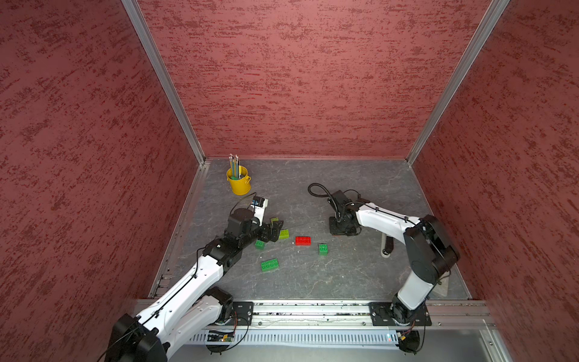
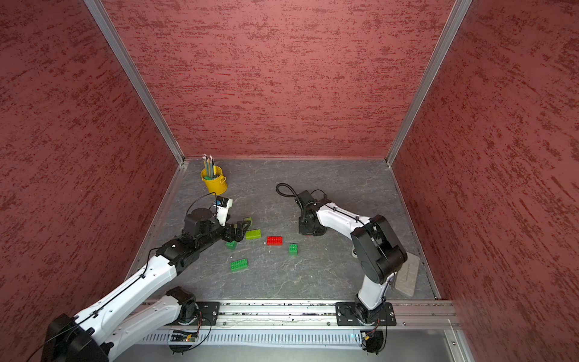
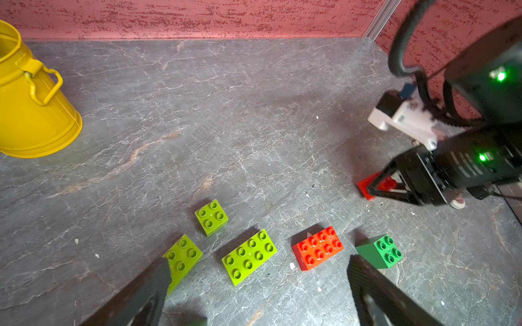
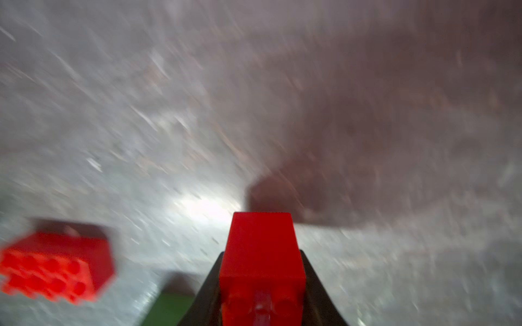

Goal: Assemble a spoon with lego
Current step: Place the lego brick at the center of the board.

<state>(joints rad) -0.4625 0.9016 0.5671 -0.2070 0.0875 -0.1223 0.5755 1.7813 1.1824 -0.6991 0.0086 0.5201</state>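
Though the table [image 4: 141, 127] blurs — right fingers [image 4: 207, 293] clamp a red brick [image 4: 261, 254].

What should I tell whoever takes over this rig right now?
Left end effector: open, above the lime-green studded plastic bricks.
Right end effector: shut on a small red plastic brick.
Loose on the grey stone-look table: red oblong brick, dark-green oblong brick, dark-green square bricks.
Done: nothing joined. Left: build the whole spoon.
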